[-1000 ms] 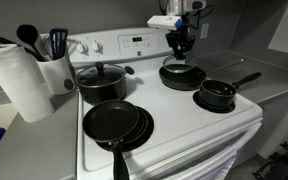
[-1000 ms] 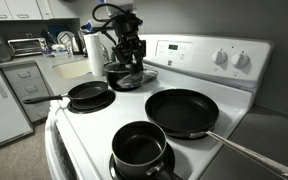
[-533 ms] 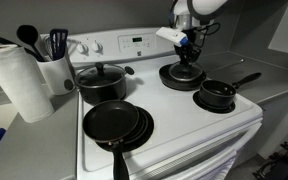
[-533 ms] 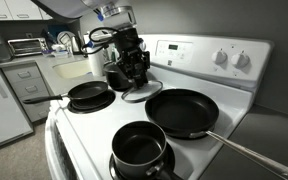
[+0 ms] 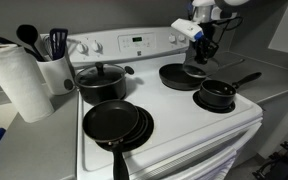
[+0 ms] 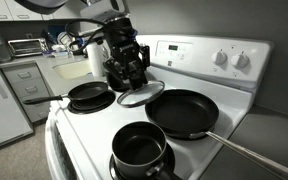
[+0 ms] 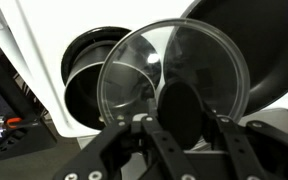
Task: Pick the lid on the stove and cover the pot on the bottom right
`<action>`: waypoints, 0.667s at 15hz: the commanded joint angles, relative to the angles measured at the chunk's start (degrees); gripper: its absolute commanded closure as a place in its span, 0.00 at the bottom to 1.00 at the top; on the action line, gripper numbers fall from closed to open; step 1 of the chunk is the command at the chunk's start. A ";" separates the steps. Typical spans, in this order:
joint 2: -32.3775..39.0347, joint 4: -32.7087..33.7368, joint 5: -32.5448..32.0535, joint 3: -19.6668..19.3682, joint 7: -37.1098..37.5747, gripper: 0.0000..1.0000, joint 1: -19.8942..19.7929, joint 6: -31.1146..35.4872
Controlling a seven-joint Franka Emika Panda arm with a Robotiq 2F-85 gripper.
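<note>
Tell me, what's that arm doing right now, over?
Gripper shut on lid, by its knob. Lid in the air above stove. Pot not yet covered. Nothing seen on its rim.

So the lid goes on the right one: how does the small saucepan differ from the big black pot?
The saucepan is smaller; the big pot is wider. The saucepan stands open at the front right of the stove; the big pot sits lidded at its back left. Both are black.

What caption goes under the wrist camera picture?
Gripper holds the glass lid over the white stove, near the black pot.
</note>
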 commanded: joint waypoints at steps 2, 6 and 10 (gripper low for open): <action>-7.65 -6.44 -2.13 2.74 4.59 0.83 -3.95 0.06; -10.36 -10.13 -2.46 4.05 10.01 0.83 -6.39 -0.48; -11.56 -13.59 -0.99 4.32 12.69 0.83 -7.89 -0.73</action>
